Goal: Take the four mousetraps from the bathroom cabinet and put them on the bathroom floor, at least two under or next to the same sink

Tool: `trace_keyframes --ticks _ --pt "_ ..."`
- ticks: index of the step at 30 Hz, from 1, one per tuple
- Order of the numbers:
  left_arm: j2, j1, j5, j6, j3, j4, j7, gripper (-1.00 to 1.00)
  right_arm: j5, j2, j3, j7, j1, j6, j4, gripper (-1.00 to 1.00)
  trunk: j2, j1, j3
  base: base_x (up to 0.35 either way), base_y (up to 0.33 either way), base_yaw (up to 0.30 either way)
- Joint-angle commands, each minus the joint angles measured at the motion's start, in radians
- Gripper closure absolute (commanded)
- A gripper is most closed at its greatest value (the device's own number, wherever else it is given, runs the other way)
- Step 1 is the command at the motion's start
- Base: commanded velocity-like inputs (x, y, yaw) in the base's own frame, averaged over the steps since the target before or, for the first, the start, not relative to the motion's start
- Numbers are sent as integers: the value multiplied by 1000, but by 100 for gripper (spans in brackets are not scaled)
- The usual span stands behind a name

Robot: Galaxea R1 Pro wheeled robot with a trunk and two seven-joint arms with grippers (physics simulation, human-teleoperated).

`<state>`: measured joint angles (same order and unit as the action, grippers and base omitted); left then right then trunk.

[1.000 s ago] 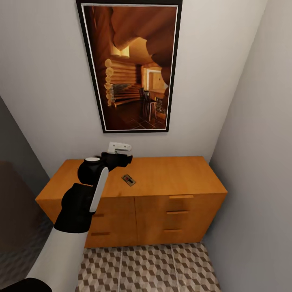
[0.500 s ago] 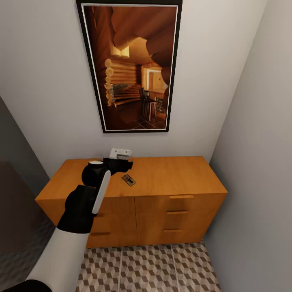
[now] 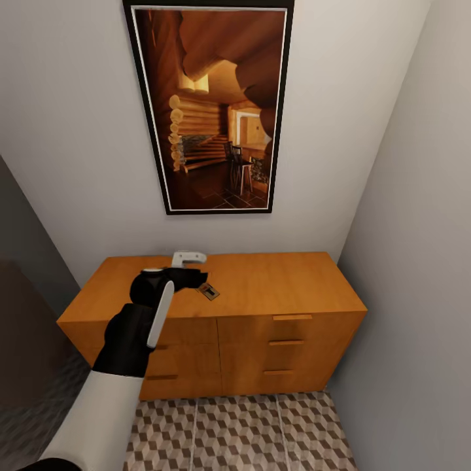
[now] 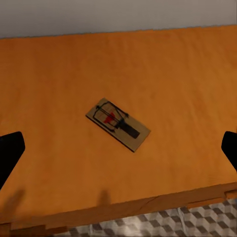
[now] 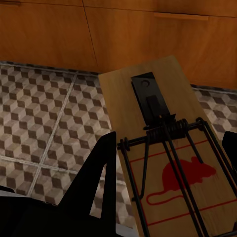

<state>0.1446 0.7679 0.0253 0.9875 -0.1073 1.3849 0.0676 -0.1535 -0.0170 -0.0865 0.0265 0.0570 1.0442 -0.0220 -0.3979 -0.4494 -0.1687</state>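
While the left claw (image 3: 204,277) hovered with its fingers spread wide over the cabinet (image 3: 275,288), one mousetrap (image 4: 117,124) lay flat on its top, a small tan board with dark wire parts and a red mark. Its long axis sat diagonal to the cabinet's front edge, near the middle of the top. The right claw (image 5: 168,163) was gripping a second mousetrap (image 5: 168,148) above the bathroom floor (image 5: 44,123), red mouse print facing up.

Over the last second the left arm (image 3: 140,320) has sunk and drawn back toward the cabinet's (image 3: 261,288) front edge. Its pincer (image 3: 196,275) has dropped from above the back of the top to just beside the mousetrap (image 3: 209,291), now overlapping the trap's far left end in the head view.
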Motion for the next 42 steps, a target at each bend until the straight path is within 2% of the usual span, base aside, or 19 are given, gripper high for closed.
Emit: trace_keyframes --ticks 1,13,16,18,20,23,24,27,30,38,42 --pt "0 1 5 3 7 -4 7 -100 10 0 -8 4 1 3 1 100 -2 -1 -2 0 0 0" --pt "1 1 6 -2 26 30 17 -100 9 0 -9 4 1 3 1 100 -2 -1 -2 0 0 0" --pt "2 1 6 -3 28 32 66 -100 9 0 -9 4 1 3 1 100 -2 -1 -2 0 0 0" --pt "2 1 6 -4 28 33 136 -100 9 0 -9 4 1 3 1 100 -2 -1 -2 0 0 0" --pt "3 1 9 -9 27 34 240 -100 9 0 -9 4 0 3 1 100 -2 -1 -2 0 0 0" --pt "6 1 15 -30 26 34 304 -100 9 -1 -9 4 0 3 1 100 -2 -1 -2 0 0 0" --pt "7 1 21 -51 25 34 332 -100 9 -1 -9 4 0 3 1 100 -2 -1 -2 0 0 0" --pt "8 1 41 -86 25 33 363 -100 8 -1 -9 4 0 3 1 100 -2 -1 -2 0 0 0" --pt "8 1 65 -101 25 33 376 -100 8 -1 -9 4 0 3 1 100 -2 -1 -2 0 0 0" --pt "8 1 142 -112 22 29 384 -100 8 -1 -9 6 0 3 1 100 -2 -1 -2 0 0 0" --pt "7 1 166 -113 21 31 384 -100 8 -1 -9 6 0 3 1 100 -2 -1 -2 0 0 0"
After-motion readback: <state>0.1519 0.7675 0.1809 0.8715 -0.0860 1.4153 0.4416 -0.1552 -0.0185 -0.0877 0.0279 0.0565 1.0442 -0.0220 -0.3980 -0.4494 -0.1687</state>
